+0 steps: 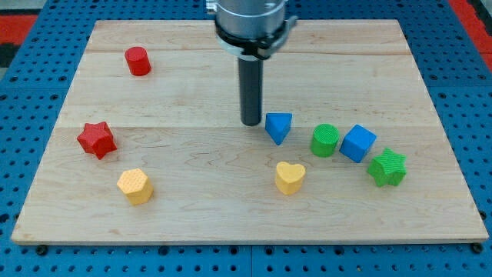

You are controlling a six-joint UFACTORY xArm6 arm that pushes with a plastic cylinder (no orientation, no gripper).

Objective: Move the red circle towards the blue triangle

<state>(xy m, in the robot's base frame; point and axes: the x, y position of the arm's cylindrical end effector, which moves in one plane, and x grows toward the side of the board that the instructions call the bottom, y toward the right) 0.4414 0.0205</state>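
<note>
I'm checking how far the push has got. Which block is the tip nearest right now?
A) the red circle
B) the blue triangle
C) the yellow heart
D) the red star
B: my tip stands just to the view's left of the blue triangle, while the red circle sits far off toward the view's upper left, untouched.

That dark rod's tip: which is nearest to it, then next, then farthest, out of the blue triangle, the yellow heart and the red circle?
From my tip:
1. Blue triangle, just to the tip's right in the view, almost touching.
2. Yellow heart, below and right of the tip.
3. Red circle, far off toward the view's upper left.
</note>
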